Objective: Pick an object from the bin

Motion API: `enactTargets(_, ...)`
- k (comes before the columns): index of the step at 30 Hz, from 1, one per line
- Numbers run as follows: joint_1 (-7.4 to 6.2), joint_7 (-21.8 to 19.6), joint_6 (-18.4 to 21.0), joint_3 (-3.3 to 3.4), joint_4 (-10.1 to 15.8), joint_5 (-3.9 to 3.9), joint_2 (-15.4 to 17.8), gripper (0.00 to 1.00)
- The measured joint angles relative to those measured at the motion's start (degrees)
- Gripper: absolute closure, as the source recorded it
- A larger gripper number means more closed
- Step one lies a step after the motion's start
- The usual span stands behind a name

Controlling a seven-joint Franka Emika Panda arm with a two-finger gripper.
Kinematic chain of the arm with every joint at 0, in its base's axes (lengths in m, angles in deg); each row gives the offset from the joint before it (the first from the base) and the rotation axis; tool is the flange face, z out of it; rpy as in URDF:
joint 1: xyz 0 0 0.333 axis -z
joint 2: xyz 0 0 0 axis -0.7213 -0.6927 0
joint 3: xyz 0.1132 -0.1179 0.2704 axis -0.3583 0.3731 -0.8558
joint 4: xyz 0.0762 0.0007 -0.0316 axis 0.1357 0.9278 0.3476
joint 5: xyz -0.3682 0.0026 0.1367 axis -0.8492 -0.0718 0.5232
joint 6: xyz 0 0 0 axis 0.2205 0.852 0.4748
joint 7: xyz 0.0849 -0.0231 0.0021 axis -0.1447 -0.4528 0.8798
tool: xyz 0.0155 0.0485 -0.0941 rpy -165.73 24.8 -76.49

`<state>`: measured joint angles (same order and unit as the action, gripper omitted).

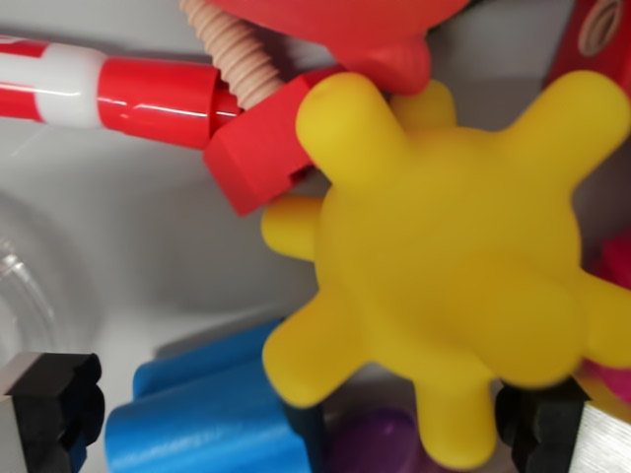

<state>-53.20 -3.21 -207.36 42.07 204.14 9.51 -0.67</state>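
Clutter fills the wrist view, which is the only view given. A large yellow rubbery toy with rounded knobs sticking out all round (449,266) is seen at the centre and toward the wrist view's right, close to the camera and slightly blurred. Behind its upper left knob a red block (258,148) is set at a tilt, touching or overlapped by the yellow toy. A glossy red and white plastic tube (108,91) is laid across the upper left, its end meeting the red block. A beige ribbed screw-like rod (235,54) is seen slanting down from the top edge to the block. Above it a smooth red rounded shape (365,30) is cut off by the top edge. At the bottom, left of centre, a blue ridged plastic piece (202,409) is lying partly under a lower knob of the yellow toy. A purple rounded object (380,441) is glimpsed beside it, and a pink object (616,266) is glimpsed at the right edge. The pale grey floor of the bin (148,236) is left bare at the middle left.

The claw (296,422) is spread wide: one black fingertip (54,409) is shown at the lower left corner and the other at the lower right, with nothing gripped between them. The lower knobs of the yellow toy are seen between the two fingertips.
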Motion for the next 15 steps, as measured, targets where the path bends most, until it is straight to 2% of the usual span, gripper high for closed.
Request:
enactTargets(8,0.00,0.0,-3.1,-0.01,-1.5,0.00,-4.3,0.00)
enactTargets(15,-0.02,-0.2,-3.8,-0.03,-2.1,0.00,-4.9,0.00)
